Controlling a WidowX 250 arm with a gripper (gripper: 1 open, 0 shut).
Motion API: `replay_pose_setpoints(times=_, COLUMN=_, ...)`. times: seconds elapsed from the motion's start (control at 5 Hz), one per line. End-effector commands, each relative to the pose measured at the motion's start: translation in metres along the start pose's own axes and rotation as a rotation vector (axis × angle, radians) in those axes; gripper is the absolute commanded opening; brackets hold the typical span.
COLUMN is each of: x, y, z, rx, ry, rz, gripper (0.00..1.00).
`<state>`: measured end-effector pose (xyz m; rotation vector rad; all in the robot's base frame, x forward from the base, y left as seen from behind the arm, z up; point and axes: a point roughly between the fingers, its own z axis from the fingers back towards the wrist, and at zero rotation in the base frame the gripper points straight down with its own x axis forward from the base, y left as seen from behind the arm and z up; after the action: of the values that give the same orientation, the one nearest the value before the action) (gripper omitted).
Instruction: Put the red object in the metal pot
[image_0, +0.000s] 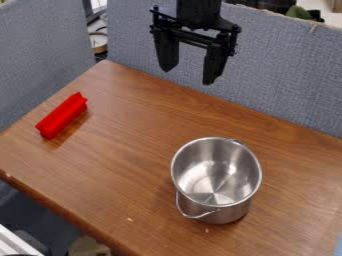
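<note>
Overhead, claw (189, 68) (fingers apart) above wooden table (134, 140), grey partitions (274, 70) behind.

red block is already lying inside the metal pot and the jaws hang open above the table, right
Not quite. The red block lies on the table near its left edge, well apart from the metal pot, which is empty. The camera view shows it. The gripper does hang open above.
</note>
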<state>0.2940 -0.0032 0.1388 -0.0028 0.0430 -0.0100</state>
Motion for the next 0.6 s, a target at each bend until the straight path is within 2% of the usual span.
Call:
replay_pose_setpoints(times=0.0, x=-0.002, y=-0.003, z=-0.019, rx=0.004, ry=0.021, rz=-0.120, gripper=1.00)
replay_pose_setpoints(times=0.2, x=-0.004, y=0.019, z=-0.032, rx=0.017, ry=0.047, rz=-0.236, gripper=1.00)
replay_pose_setpoints(times=0.4, x=-0.013, y=0.038, z=-0.037, rx=0.041, ry=0.037, rz=-0.344, gripper=1.00)
